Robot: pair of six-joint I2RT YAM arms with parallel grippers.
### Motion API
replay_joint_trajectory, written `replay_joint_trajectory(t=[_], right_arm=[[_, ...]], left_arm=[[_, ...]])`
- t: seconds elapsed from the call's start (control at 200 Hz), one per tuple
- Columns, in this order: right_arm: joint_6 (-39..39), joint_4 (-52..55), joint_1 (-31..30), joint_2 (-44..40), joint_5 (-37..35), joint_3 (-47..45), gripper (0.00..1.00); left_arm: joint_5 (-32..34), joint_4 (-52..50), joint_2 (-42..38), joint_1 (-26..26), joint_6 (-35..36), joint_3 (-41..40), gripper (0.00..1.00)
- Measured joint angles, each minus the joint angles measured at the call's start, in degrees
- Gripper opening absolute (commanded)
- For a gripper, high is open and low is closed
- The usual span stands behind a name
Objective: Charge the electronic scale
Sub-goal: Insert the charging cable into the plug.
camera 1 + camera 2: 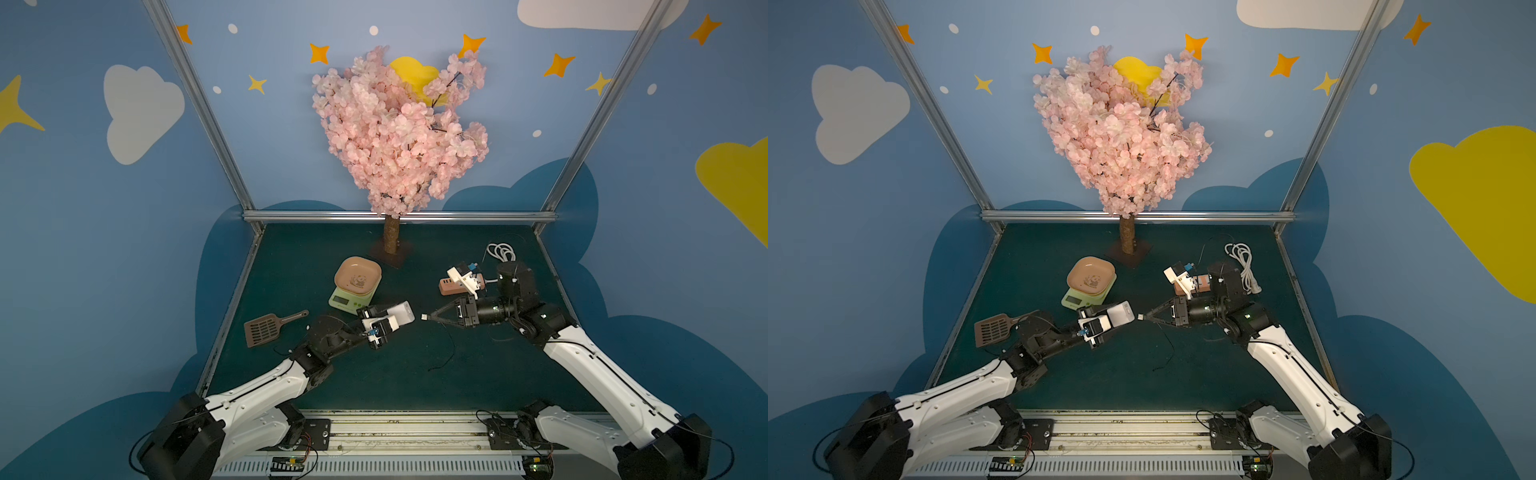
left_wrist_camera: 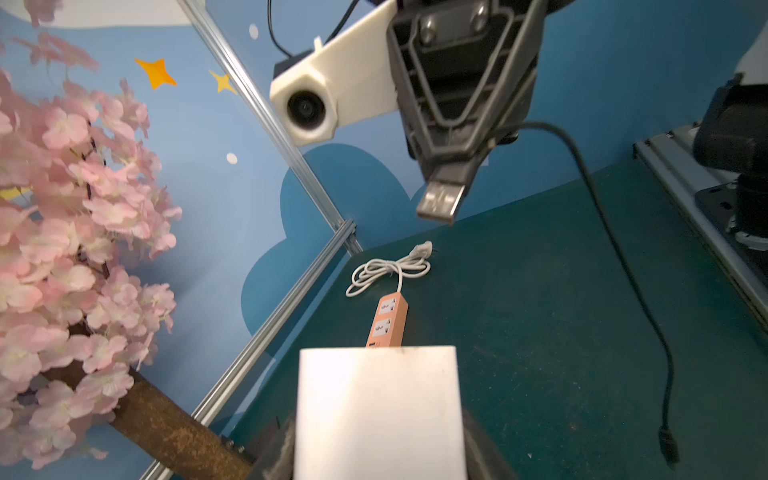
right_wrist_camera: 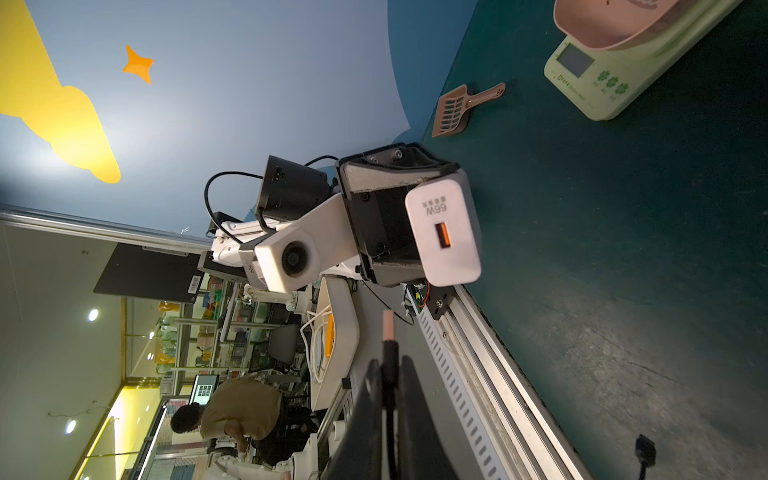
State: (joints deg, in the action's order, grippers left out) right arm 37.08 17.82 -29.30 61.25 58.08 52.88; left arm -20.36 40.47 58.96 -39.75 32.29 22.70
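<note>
Electronic scale [image 1: 351, 300] sits flat on the green table mat [image 1: 519, 374], left of centre and just in front of the cherry-blossom tree [image 1: 395, 137]. Its pale-green body has the dark display toward the robot; the peach-pink panda tray [image 1: 357, 275] rests on top. The right wrist view shows it too [image 3: 602, 83], with the green buttons beside the display.

Left gripper [image 1: 386, 318], just on the near side of the scale, is raised off the mat. Its jaws stand partly apart, clamped on the sides of a white charger cube [image 1: 402, 314]. The cube's end face, with an orange USB port [image 3: 442, 235], points at the other arm.

Right gripper [image 1: 432, 316] reaches in from the right, jaws pinched nearly together on a USB-A plug [image 1: 424, 317]. The metal tip faces the cube, close but with a gap showing in both top views. The left wrist view gives the plug clearly [image 2: 441, 201].

Black cable [image 1: 448, 349] hangs from the plug to the mat; its small far connector [image 2: 669, 446] lies loose, well apart from the scale.

Orange-pink power strip [image 1: 453, 286] lies right of the scale, partly behind the right wrist camera; its white cord [image 1: 500, 251] is coiled near the back right corner.

Brown slotted scoop [image 1: 270, 328] lies flat at the left edge.
</note>
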Motion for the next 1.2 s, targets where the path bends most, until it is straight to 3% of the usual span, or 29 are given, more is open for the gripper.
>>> replay_joint_trajectory(t=[0.345,1.201], right_arm=[[-6.16,2.67,-3.19,0.42,-1.49,3.65,0.00],[-16.09,13.00,-6.40,4.46,-7.41,6.38,0.00]], left_arm=[[-8.07,-1.60,-1.29,0.00,1.44,0.00,0.39],[-10.73,-3.91,-1.31,0.15,1.36,0.85,0.41]])
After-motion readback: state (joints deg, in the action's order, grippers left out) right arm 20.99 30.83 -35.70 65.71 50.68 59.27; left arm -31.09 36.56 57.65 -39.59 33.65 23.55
